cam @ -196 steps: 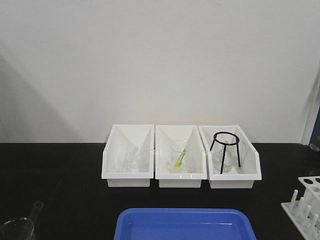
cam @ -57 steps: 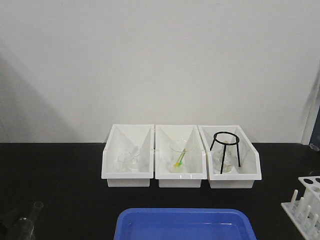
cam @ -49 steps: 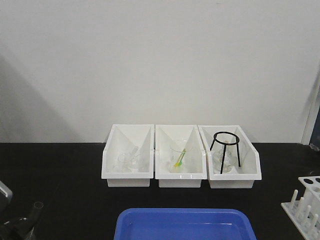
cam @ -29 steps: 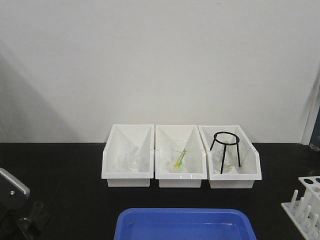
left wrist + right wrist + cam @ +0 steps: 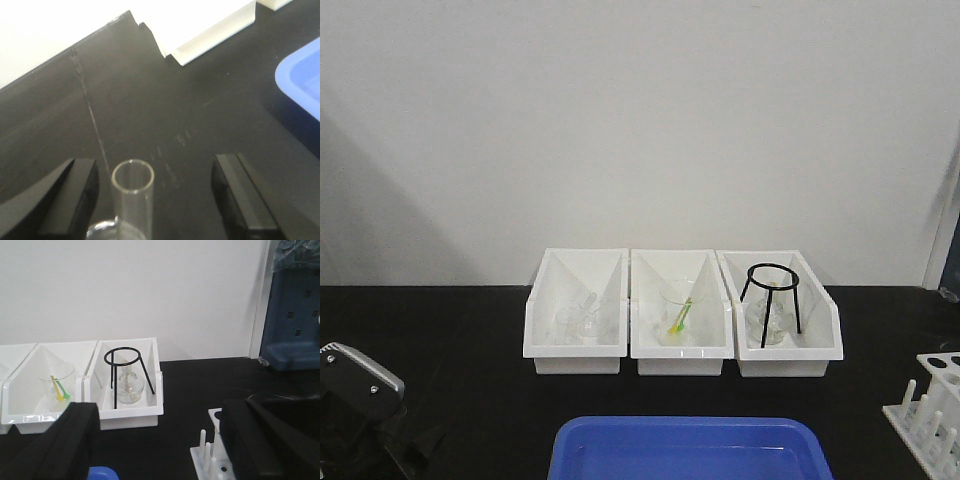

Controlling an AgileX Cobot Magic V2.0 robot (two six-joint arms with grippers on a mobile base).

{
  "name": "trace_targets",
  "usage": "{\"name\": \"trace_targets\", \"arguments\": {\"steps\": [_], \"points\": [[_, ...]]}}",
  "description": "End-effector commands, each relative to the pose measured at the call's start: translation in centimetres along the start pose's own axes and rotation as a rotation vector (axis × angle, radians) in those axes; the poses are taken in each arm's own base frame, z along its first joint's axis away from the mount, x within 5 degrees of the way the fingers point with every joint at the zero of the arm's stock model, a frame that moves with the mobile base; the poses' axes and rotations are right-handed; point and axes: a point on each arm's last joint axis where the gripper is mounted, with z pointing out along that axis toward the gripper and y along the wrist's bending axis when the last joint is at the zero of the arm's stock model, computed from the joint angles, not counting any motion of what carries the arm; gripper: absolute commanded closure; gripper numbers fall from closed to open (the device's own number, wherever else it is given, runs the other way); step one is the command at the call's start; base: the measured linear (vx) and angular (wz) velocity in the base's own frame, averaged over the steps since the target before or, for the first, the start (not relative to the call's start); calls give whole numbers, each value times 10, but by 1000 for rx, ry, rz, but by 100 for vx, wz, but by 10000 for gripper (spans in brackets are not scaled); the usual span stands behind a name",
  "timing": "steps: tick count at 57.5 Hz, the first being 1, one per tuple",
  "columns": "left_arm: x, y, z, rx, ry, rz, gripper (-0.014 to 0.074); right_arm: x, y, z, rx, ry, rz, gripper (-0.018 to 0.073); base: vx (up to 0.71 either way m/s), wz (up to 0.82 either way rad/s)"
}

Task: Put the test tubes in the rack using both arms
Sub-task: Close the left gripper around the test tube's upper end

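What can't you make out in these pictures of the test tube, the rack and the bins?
Test tube: left wrist view, bottom edge cuts off its lower part; front view, the left arm hides it.
Rack: front view, right edge cuts it off; right wrist view, a finger of the right gripper covers much of it.
Glassware in the left bin: front view, too faint to identify.

We cannot read any words, numbers or signs here. The white bins (image 5: 575,345), the blue tray (image 5: 690,430) and the rack (image 5: 928,410) all look plain to us, with no print we can make out.
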Motion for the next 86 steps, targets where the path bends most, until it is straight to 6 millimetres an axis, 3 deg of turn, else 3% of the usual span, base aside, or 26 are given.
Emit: {"name": "trace_targets", "arguments": {"steps": [1,12,38,46,64,86], "points": [[-19,9,-3,-59,-135,-45,25,-21,1,-3,-7,-132,-17,-3,0,0],[-13,22,-1,-117,-117,-125,25,-21,1,-3,-7,-132,-18,-3,0,0],[-10,21,-1,-103,-83,-131,47,-21,1,-3,-7,-132,-18,-2,0,0],[-9,20,-1,-97,-66,-131,157,-21,1,-3,-7,-132,-18,13,0,0],[-10,21,-1,-102,-80,-129,622,-21,1,-3,-7,-132,-18,72,0,0],[-15,23,-2,-121,-132,-134,618,-21,1,-3,-7,-132,-18,124,0,0]]}}
